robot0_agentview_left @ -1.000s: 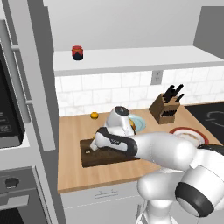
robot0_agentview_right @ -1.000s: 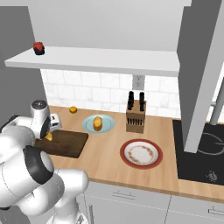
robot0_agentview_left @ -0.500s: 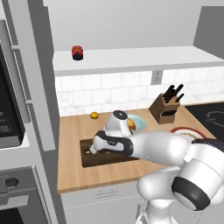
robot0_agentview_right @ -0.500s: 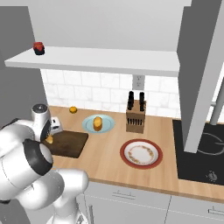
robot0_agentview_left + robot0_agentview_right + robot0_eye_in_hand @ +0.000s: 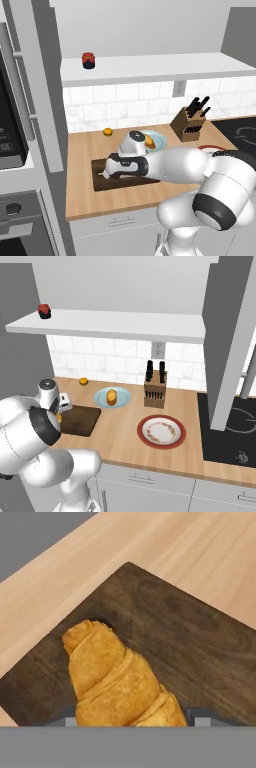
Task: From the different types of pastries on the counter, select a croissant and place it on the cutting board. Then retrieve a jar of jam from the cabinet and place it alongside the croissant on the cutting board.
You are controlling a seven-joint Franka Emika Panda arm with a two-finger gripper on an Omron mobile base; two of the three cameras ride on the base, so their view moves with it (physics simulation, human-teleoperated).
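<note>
The counter (image 5: 87, 192) stretches under me, light tan, and near its left end lies the cutting board (image 5: 200, 647), dark against the planks. Well above, the cabinet (image 5: 110, 323) carries the jar of jam (image 5: 89, 60) at the left end of its white shelf, far from my reach for now.

My pincer (image 5: 106, 172) hangs low over the left part of the board. In my hand view the croissant (image 5: 115, 679) lies on the dark wood with its pointed tip away from me and its thick end between my two fingers (image 5: 200, 718), whose tips flank it at the bottom edge. Whether they pinch it or merely stand beside it, I cannot tell; the contact is cut off from sight.

The risks I judge from here: if I lift while a pad clings, the pastry may drag toward the board's left edge, which is close to its tip side. If I rise crooked, a finger could nudge it off the wood. The other of the pastries, the bun (image 5: 112, 396) on its blue plate (image 5: 101, 397), sits beyond the board, clear of me.
</note>
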